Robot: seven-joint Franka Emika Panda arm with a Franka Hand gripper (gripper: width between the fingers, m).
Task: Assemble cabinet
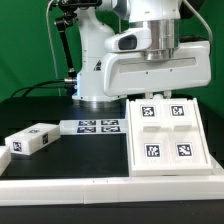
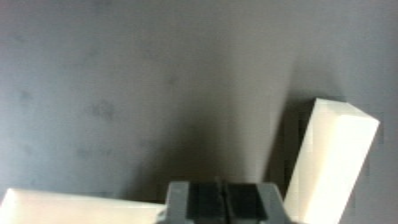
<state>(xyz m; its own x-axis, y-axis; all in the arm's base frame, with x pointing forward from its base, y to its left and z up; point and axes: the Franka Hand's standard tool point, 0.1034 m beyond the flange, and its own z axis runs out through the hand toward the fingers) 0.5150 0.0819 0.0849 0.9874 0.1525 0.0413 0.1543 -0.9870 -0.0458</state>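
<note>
The cabinet's large white piece (image 1: 168, 138) lies at the exterior view's right, showing four square tags. A smaller white tagged block (image 1: 30, 141) lies apart at the exterior view's left. My gripper (image 1: 162, 97) hangs over the large piece's far edge, the piece hiding the fingertips. In the wrist view my gripper (image 2: 222, 205) has its jaws together with nothing between them, above the dark table. A white piece's edge (image 2: 334, 160) stands beside it, and another white corner (image 2: 71, 208) shows on the other side.
The marker board (image 1: 96, 126) lies flat between the two cabinet pieces. The white robot base (image 1: 95, 70) stands behind it. A long white bar (image 1: 60, 187) runs along the front. The table is black and the backdrop is green.
</note>
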